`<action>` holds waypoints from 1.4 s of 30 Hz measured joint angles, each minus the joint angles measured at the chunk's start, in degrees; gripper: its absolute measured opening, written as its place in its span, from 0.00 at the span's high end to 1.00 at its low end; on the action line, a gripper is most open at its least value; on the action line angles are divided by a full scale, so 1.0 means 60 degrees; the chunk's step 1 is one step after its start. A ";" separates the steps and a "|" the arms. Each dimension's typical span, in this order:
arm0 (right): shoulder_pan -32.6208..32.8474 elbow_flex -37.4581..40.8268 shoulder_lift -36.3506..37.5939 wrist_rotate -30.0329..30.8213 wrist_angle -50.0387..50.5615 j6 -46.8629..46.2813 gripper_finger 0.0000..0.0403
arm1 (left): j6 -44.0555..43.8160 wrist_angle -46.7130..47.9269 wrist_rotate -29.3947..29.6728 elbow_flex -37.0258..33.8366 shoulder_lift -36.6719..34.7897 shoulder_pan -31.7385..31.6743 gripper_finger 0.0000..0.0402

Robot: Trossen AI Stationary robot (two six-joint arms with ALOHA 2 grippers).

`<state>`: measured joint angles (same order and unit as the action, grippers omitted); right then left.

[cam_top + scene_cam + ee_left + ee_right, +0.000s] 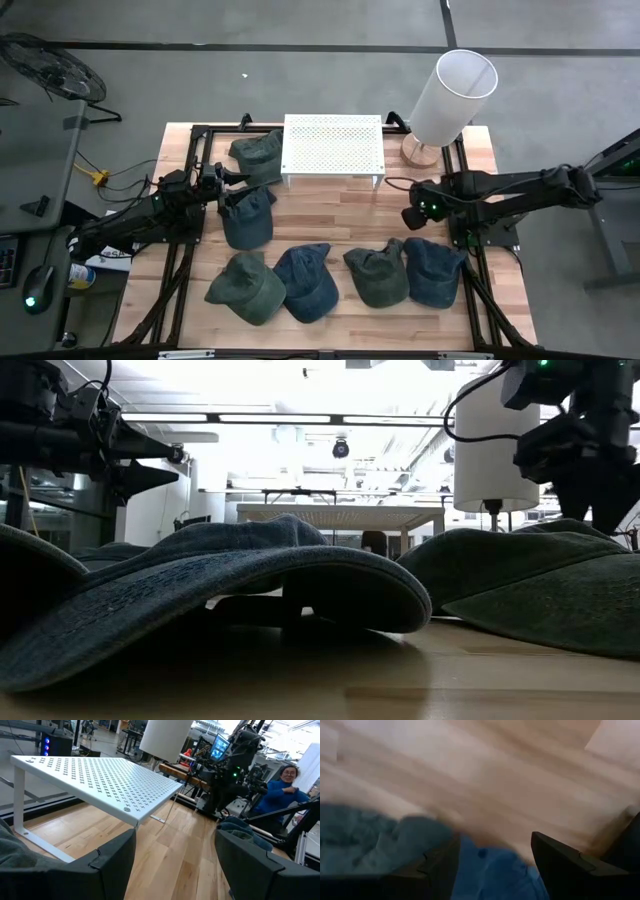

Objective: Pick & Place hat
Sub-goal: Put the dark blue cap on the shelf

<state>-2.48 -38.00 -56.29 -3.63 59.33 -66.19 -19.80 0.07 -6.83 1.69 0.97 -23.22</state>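
Six caps lie on the wooden table: a green one beside the white rack, a blue one below it, and a front row of green, blue, green and blue. My left gripper is open and empty, held level above the two left caps and pointing toward the rack. My right gripper is open and empty, pointing down just behind the front row's right pair. Its wrist view shows the blue cap and the green cap beneath it.
A white perforated rack stands at the table's far middle, with a white lamp at the far right corner. Black frame rails run along both table sides. Bare wood lies between the rack and the front row. A person in blue sits beyond the table.
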 joint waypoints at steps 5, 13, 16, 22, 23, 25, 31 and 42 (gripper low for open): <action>0.0657 0.0000 0.0004 -0.0839 -0.0068 -0.0039 0.41 | 0.0000 -0.0001 0.0000 0.0000 0.0000 0.0000 0.33; 0.1972 0.0000 0.0004 -0.0219 -0.0739 -0.1171 0.41 | 0.0002 -0.0002 0.0000 0.0000 0.0000 0.0000 0.33; 0.2565 0.0000 0.0004 0.0274 -0.0721 -0.1599 0.41 | -0.0002 0.0002 0.0000 0.0000 0.0000 0.0000 0.33; 0.4033 0.0000 0.0007 0.0808 -0.0724 -0.2213 0.41 | -0.0001 -0.0002 0.0002 0.0000 0.0002 0.0000 0.33; 0.4292 0.0000 0.0007 0.0824 -0.0721 -0.2261 0.41 | -0.0001 -0.0001 0.0000 0.0000 0.0000 0.0000 0.33; 0.4778 0.0000 0.0007 0.0901 -0.0721 -0.2395 0.41 | -0.0002 -0.0002 0.0000 0.0000 0.0002 0.0000 0.33; 0.5733 0.0000 -0.0003 0.1175 -0.0392 -0.2929 0.41 | 0.0000 -0.0002 0.0001 0.0000 0.0000 0.0000 0.33; 0.6497 0.0000 -0.0041 0.0917 0.0576 -0.6205 0.41 | -0.0001 -0.0002 0.0000 0.0000 0.0001 0.0000 0.33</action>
<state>36.50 -38.00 -56.54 1.88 62.78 -103.42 -19.81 0.05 -6.83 1.69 0.98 -23.22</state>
